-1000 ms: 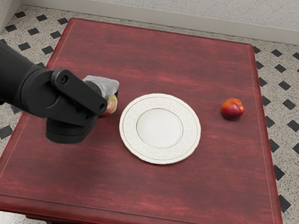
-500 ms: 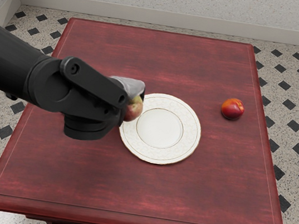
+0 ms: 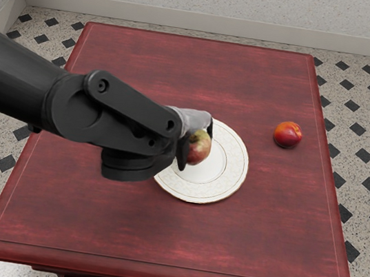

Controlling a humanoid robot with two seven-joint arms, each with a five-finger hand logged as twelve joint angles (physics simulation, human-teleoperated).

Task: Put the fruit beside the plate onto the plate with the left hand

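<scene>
My left hand, at frame centre, is closed around the red-yellow fruit, holding it over the middle of the white plate. A second red fruit lies on the worktop, right of the plate.

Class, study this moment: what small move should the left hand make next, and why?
Probably lower slightly and let go: the left hand grips the fruit above the plate, so a gentle release should seat it there.
</scene>
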